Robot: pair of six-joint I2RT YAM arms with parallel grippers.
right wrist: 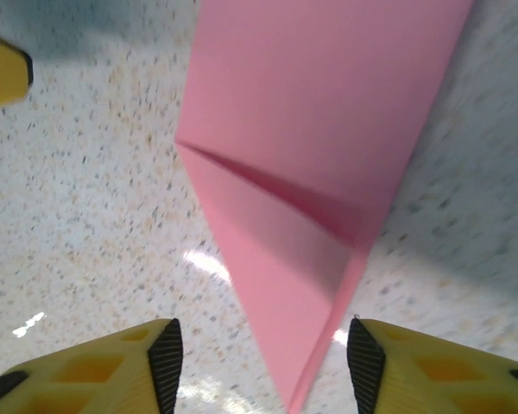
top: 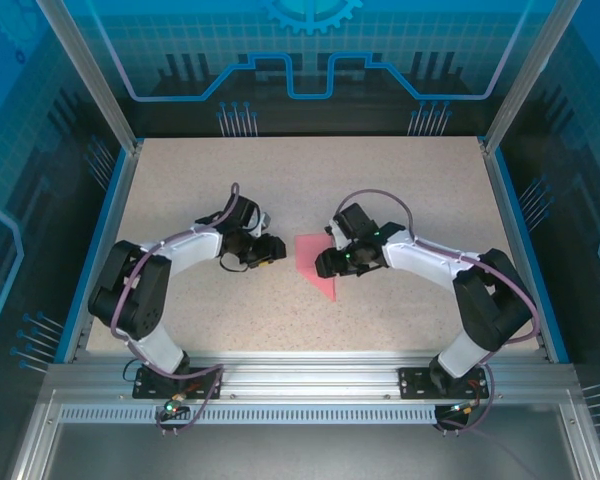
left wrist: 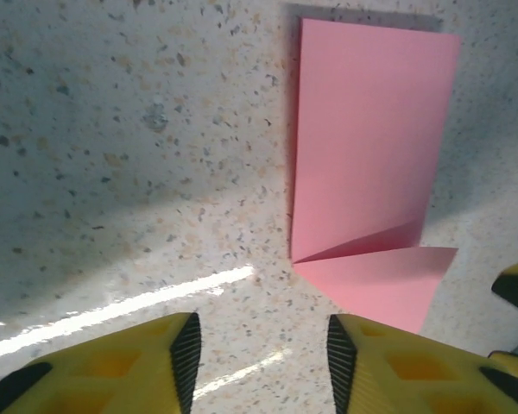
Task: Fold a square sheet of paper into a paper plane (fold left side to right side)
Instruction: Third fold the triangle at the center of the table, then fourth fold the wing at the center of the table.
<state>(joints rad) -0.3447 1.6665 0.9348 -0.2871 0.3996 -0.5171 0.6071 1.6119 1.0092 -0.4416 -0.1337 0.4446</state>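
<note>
1. The paper (top: 318, 266) lies on the worktop (left wrist: 112, 172) between the hands, creased to a point. One flap seems slightly raised, though blur leaves that unsure.
2. The left hand (left wrist: 263, 354) and right hand (right wrist: 263, 362) stand part open, holding nothing.
3. The next move is probably to pinch the left edge, carry it rightward and press the crease.

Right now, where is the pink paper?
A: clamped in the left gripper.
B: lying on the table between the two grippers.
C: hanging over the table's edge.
B: the pink paper lies folded on the speckled table, between the left gripper and the right gripper, and both have their jaws apart.
</note>
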